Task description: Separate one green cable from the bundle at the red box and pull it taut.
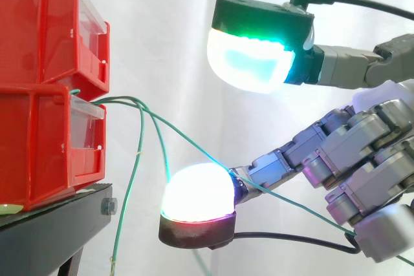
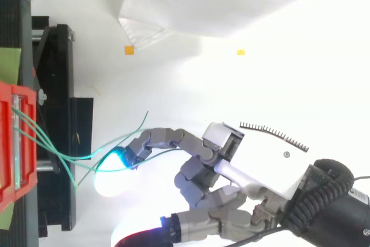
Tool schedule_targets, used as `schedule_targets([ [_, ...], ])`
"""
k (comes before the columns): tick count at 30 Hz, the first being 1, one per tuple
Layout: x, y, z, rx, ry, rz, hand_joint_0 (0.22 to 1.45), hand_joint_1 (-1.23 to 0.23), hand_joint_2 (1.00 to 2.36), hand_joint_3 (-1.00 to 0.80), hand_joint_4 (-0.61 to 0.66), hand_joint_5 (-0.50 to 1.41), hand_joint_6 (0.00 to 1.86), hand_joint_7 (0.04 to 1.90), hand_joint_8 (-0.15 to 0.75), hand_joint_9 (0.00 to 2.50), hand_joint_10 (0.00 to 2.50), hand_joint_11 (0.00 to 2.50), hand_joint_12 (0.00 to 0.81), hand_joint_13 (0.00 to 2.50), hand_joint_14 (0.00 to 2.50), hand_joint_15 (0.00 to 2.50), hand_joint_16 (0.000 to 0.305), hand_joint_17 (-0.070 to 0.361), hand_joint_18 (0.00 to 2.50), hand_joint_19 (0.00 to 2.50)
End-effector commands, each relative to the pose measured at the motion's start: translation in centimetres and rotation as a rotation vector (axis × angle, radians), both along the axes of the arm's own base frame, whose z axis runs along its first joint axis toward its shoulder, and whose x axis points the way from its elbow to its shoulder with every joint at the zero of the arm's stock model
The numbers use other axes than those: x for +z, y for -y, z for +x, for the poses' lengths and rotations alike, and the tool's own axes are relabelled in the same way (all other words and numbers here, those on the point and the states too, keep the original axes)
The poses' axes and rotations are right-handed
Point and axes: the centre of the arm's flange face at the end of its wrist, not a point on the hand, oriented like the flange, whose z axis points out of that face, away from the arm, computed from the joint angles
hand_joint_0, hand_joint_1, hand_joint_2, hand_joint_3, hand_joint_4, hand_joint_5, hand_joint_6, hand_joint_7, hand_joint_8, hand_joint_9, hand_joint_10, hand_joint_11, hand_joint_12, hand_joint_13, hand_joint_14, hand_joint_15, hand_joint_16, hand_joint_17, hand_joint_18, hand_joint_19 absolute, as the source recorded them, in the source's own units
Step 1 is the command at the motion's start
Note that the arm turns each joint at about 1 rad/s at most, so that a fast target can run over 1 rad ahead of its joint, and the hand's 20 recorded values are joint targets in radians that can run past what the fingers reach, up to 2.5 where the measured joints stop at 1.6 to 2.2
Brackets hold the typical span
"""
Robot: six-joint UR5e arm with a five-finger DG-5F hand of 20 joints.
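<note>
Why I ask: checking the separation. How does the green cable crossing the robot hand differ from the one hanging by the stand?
The crossing cable slants nearly straight from the lower red bin to the robot hand; the hanging cable droops beside the black stand. The crossing cable touches the robot hand; the hanging cable hangs clear. Both are thin, green and leave that bin.

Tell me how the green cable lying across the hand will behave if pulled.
Probably floppy: the neighbouring cables droop from the red bin in loose curves. Likely light, since the green cable runs nearly straight across the hand without visible sag. Being thin and smooth-looking, it might slip along the fingers.
</note>
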Motion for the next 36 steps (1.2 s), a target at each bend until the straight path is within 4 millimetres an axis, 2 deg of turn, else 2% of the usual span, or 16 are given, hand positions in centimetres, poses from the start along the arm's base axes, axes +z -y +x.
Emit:
schedule_targets([
  [1, 0.0, -0.4, -0.1, 0.004, -0.002, -0.004, 0.44, -0.85, 1.0, -0.5, 0.28, -0.13, 0.5, 0.83, 0.381, 1.22, 2.5, 1.49, 0.453, 1.16, 2.5, 1.34, 0.099, 0.224, 1.55, 1.22],
  [3, 0.0, -0.6, -0.1, 0.008, -0.003, -0.005, 0.45, -0.85, 1.0, -0.5, 0.27, -0.13, 0.5, 0.84, 0.408, 1.11, 2.5, 1.33, 0.458, 0.99, 2.5, 1.19, 0.105, 0.237, 1.37, 0.98],
  [4, 0.0, -0.7, -0.1, 0.008, -0.002, -0.006, 0.45, -0.85, 1.0, -0.5, 0.27, -0.14, 0.5, 0.84, 0.41, 1.11, 2.5, 1.23, 0.464, 1.04, 2.02, 1.07, 0.105, 0.236, 1.27, 0.87],
  [5, 0.1, -1.0, -0.1, 0.011, -0.001, -0.005, 0.45, -0.85, 1.0, -0.5, 0.26, -0.15, 0.5, 0.83, 0.412, 1.19, 1.63, 1.33, 0.465, 1.17, 0.62, 1.34, 0.104, 0.233, 1.22, 0.84],
  [6, 0.1, -1.0, -0.1, 0.011, -0.001, -0.005, 0.46, -0.85, 1.0, -0.5, 0.26, -0.15, 0.5, 0.83, 0.416, 1.25, 1.19, 1.42, 0.459, 1.22, 0.17, 1.45, 0.103, 0.231, 1.2, 0.83],
  [7, 0.1, -1.0, -0.1, 0.011, -0.001, -0.005, 0.46, -0.84, 1.0, -0.5, 0.26, -0.15, 0.5, 0.83, 0.425, 1.27, 0.35, 1.58, 0.457, 1.11, 0.01, 1.3, 0.1, 0.225, 1.19, 0.85],
  [8, 0.1, -1.1, -0.2, 0.012, -0.001, -0.005, 0.46, -0.84, 1.0, -0.5, 0.24, -0.16, 0.5, 0.81, 0.413, 1.19, 0.01, 1.43, 0.458, 1.0, 0.02, 1.14, 0.098, 0.221, 1.2, 0.87],
  [12, 0.1, -1.1, -0.2, 0.013, -0.002, -0.007, 0.46, -0.84, 1.0, -0.5, 0.21, -0.18, 0.5, 0.77, 0.391, 1.0, 0.02, 1.07, 0.459, 0.89, 0.02, 0.96, 0.098, 0.22, 1.25, 0.88],
  [15, 0.1, -1.1, -0.2, 0.013, -0.002, -0.007, 0.46, -0.84, 1.0, -0.5, 0.21, -0.19, 0.5, 0.77, 0.421, 1.21, 0.0, 1.53, 0.445, 1.17, 0.0, 1.42, 0.092, 0.206, 1.37, 1.07],
  [17, 0.1, -1.2, -0.2, 0.014, 0.0, -0.006, 0.46, -0.84, 1.0, -0.5, 0.2, -0.19, 0.5, 0.77, 0.419, 1.05, 1.41, 1.27, 0.448, 0.94, 1.73, 1.01, 0.086, 0.194, 1.47, 1.28],
  [18, 0.1, -1.2, -0.1, 0.014, 0.001, -0.005, 0.45, -0.84, 1.0, -0.5, 0.2, -0.19, 0.5, 0.77, 0.416, 1.04, 1.5, 1.25, 0.444, 0.93, 1.78, 1.0, 0.086, 0.193, 1.47, 1.25],
  [19, 0.1, -1.1, -0.1, 0.013, 0.001, -0.005, 0.45, -0.84, 1.0, -0.5, 0.21, -0.19, 0.5, 0.77, 0.407, 0.99, 2.12, 1.13, 0.448, 0.84, 2.38, 0.93, 0.08, 0.181, 1.46, 1.14],
  [20, 0.2, -1.2, -0.1, 0.014, 0.003, -0.005, 0.45, -0.84, 1.0, -0.5, 0.2, -0.19, 0.5, 0.77, 0.406, 0.95, 2.43, 1.1, 0.456, 0.78, 2.5, 0.92, 0.077, 0.172, 1.42, 1.01],
  [23, 0.2, -1.2, -0.1, 0.014, 0.003, -0.005, 0.45, -0.84, 1.0, -0.5, 0.21, -0.19, 0.5, 0.77, 0.397, 0.87, 2.5, 1.08, 0.466, 0.76, 2.5, 1.04, 0.066, 0.148, 1.12, 0.37],
  [25, 0.0, -1.3, -0.1, 0.016, 0.0, -0.006, 0.45, -0.84, 1.0, -0.5, 0.21, -0.19, 0.5, 0.77, 0.393, 0.87, 2.5, 1.11, 0.465, 0.75, 2.5, 1.07, 0.064, 0.144, 1.06, 0.28],
  [36, 0.2, -2.1, -0.3, 0.046, -0.039, -0.089, 0.45, -0.83, 1.0, -0.5, 0.21, -0.18, 0.5, 0.78, 0.389, 0.89, 2.5, 1.16, 0.448, 0.82, 2.5, 1.01, 0.064, 0.144, 1.08, 0.51],
])
